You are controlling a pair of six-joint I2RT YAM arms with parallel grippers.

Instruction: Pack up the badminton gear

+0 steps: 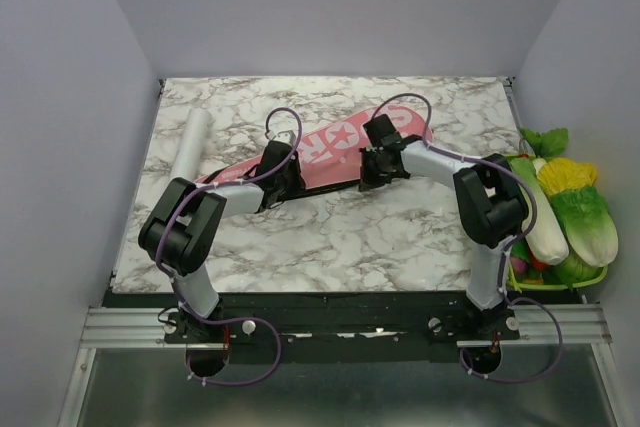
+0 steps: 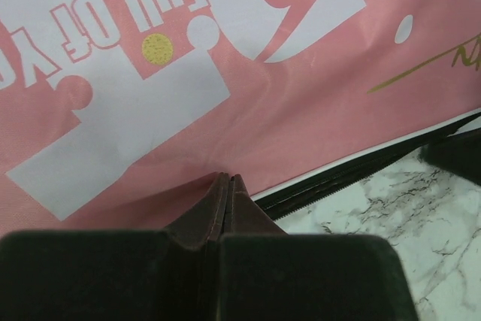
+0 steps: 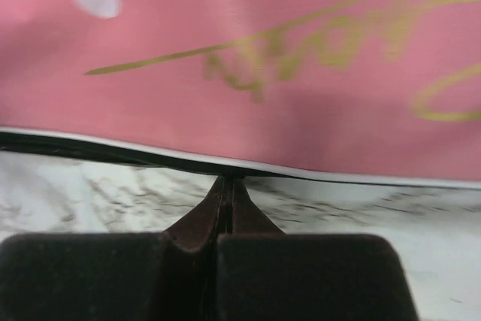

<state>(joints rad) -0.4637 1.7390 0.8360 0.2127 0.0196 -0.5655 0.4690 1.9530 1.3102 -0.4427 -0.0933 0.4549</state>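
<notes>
The long pink bag (image 1: 330,147) with white lettering and black edging lies diagonally across the middle of the marble table. My left gripper (image 1: 288,175) is at the bag's near edge towards the handle end. In the left wrist view it (image 2: 228,180) is shut, with the pink fabric (image 2: 301,110) rising in a fold to its tips. My right gripper (image 1: 372,169) is at the near edge of the wide end. In the right wrist view it (image 3: 229,180) is shut, tips on the bag's black edging (image 3: 113,152). The white tube (image 1: 192,142) lies left of the bag. No rackets are in view.
Toy vegetables (image 1: 565,212), green, yellow and white, are piled in a basket (image 1: 560,285) off the table's right edge. Grey walls close in the back and both sides. Marble table surface (image 1: 340,237) shows between the bag and the arm bases.
</notes>
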